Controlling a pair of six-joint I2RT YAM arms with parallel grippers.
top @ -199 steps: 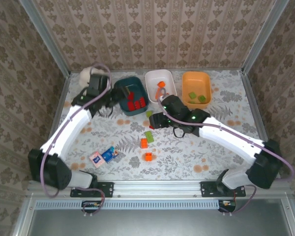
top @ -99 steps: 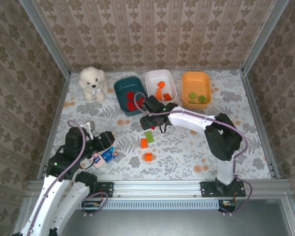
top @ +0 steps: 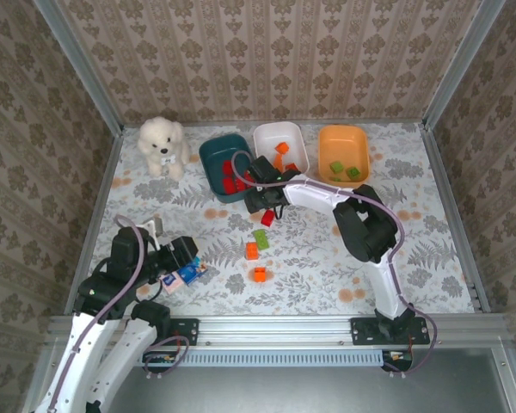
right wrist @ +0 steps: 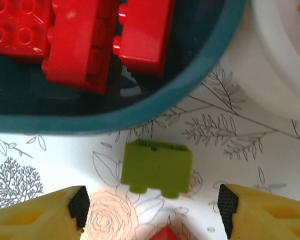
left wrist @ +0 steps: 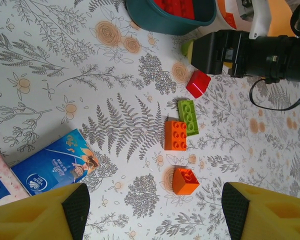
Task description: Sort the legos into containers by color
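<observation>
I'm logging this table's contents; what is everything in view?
teal bin: one, far side, holding at least three red bricks
white bin: one, right of it, holding orange bricks
orange bin: one, rightmost, holding green bricks
loose red brick: one, mid-table
loose green bricks: two, mid-table, one by the teal bin
loose orange bricks: two, mid-table
dog: one, white, far left
packets: two, one blue and one pink, near left
left gripper: open, near the packets
right gripper: open, at that green brick

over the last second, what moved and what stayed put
The left gripper pulled back from the teal bin to the near-left by the blue packet, open and empty. The right gripper edged toward the teal bin, open over a green lego. The plush dog and orange bin stayed put.
</observation>
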